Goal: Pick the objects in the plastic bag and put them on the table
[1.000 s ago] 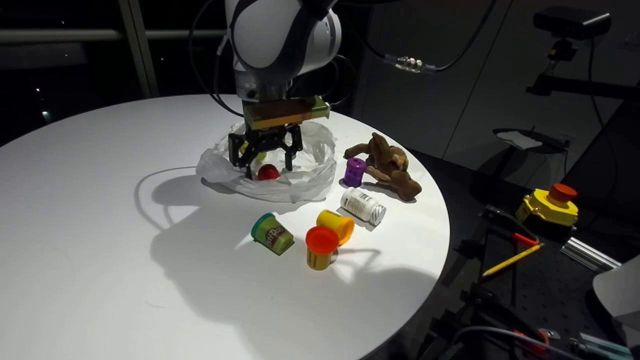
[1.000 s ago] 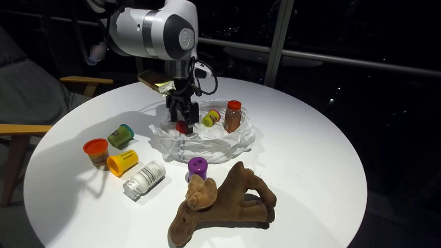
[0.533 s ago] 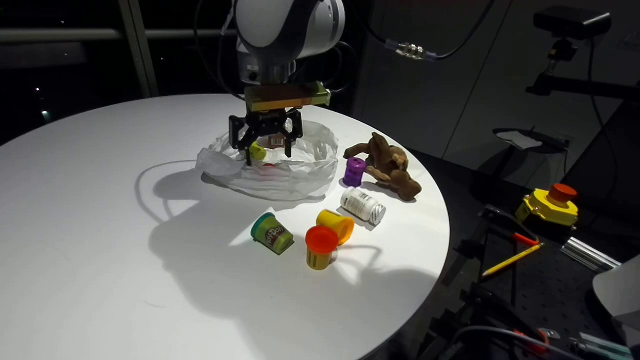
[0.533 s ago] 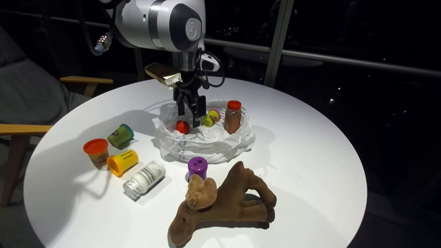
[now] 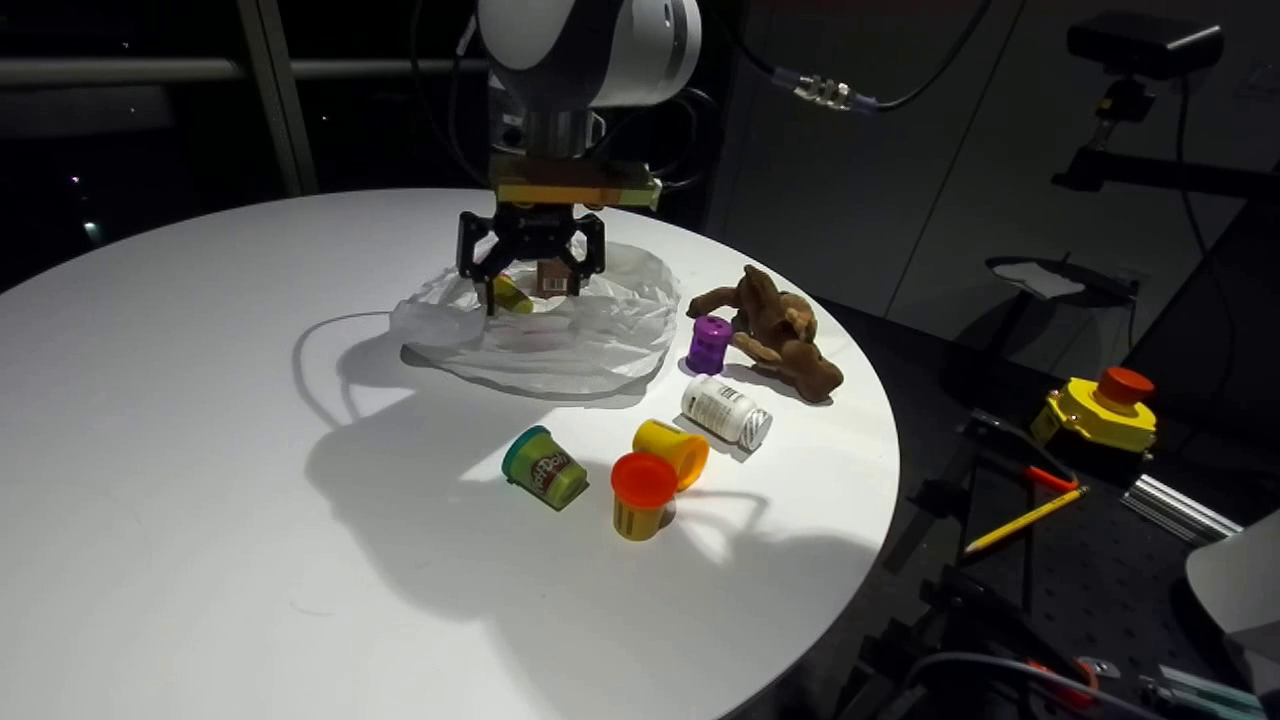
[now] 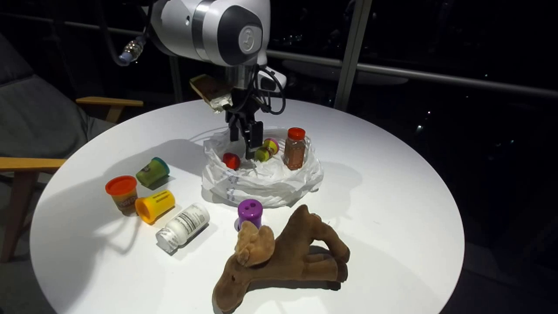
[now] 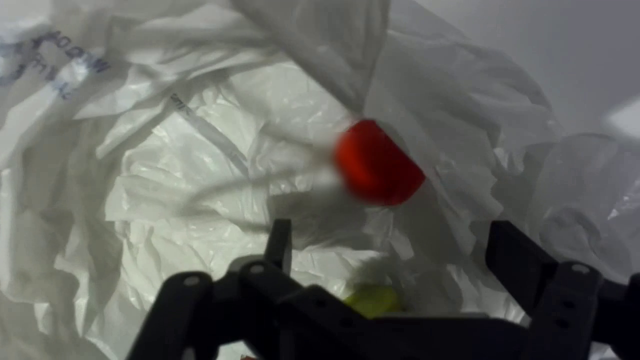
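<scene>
The crumpled white plastic bag (image 5: 560, 365) (image 6: 261, 187) lies open on the round white table (image 5: 250, 500). Inside it, a red object (image 6: 231, 161) (image 7: 377, 165) lies against the bag's wall; in an exterior view it is hidden behind the plastic. A yellow tub with a pink lid (image 6: 267, 150) (image 5: 513, 296) lies tilted in the bag, and a jar of brown contents with a red lid (image 6: 295, 149) stands beside it. My gripper (image 5: 533, 296) (image 6: 243, 146) is open and empty above the bag's inside. In the wrist view, the red object shows ahead of the spread fingers (image 7: 390, 232), apart from them.
On the table outside the bag are a green tub (image 5: 545, 468), an orange-lidded tub (image 5: 640, 495), a yellow tub (image 5: 672, 452), a white bottle (image 5: 727, 411), a purple container (image 5: 709, 345) and a brown plush moose (image 6: 283, 257). The bag's loose rim rises around the gripper.
My open gripper has risen from around the red object and shifted towards the yellow tub with the pink lid. The red object stays in the bag. The bag's near wall has sagged inwards.
</scene>
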